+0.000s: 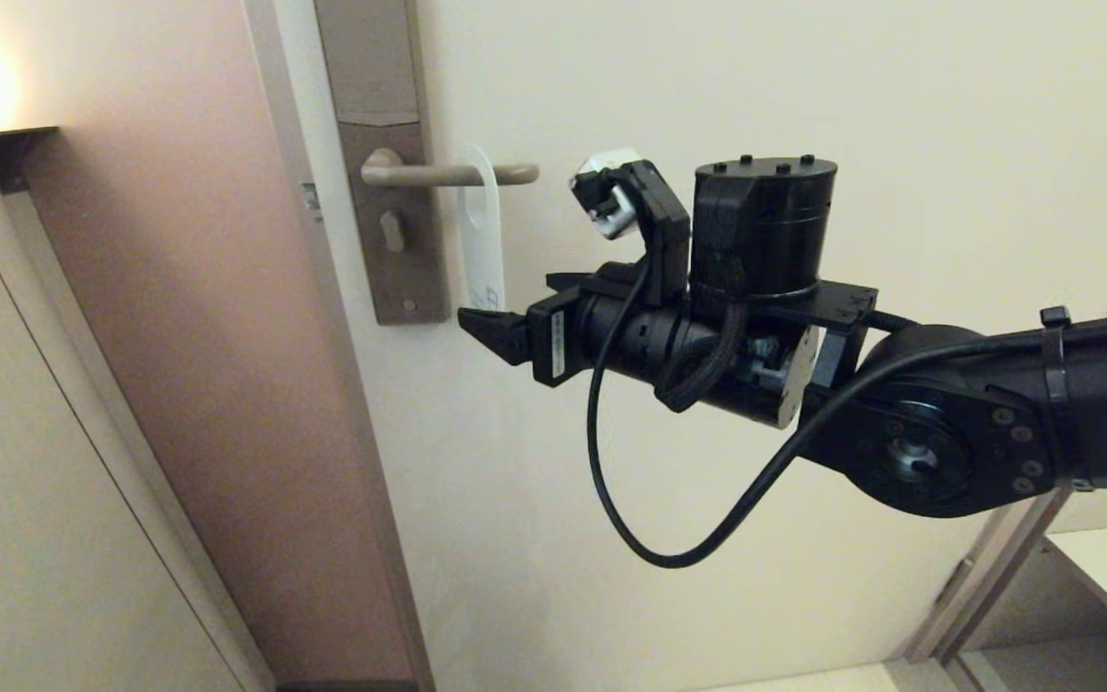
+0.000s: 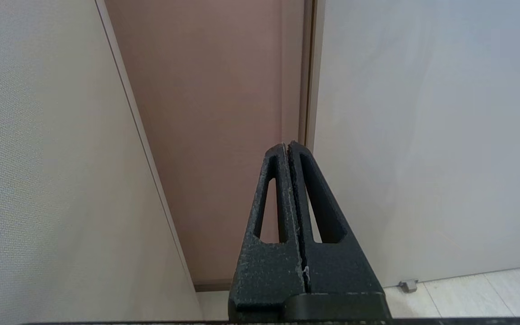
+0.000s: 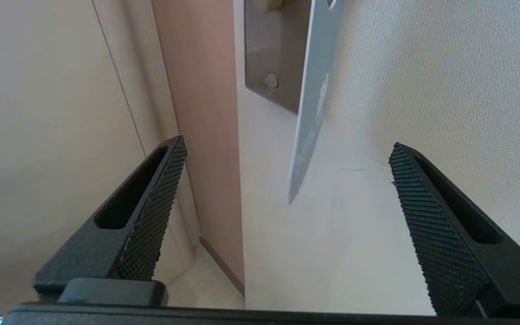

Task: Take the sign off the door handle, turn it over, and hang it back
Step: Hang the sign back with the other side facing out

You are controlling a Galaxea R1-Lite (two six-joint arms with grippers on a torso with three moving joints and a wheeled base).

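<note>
Sign [image 1: 481, 231] hangs on door handle [image 1: 448, 174], right gripper [image 3: 287, 180] fingers spread wide just below it holding nothing, left gripper [image 2: 289, 149] fingers pressed together, empty.

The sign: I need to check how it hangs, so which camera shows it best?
The head view: the sign hangs whole on the door handle, pale face outward, just beyond the right gripper. The right wrist view shows only its lower part, edge-on, between open fingers. The left wrist view shows none.
</note>
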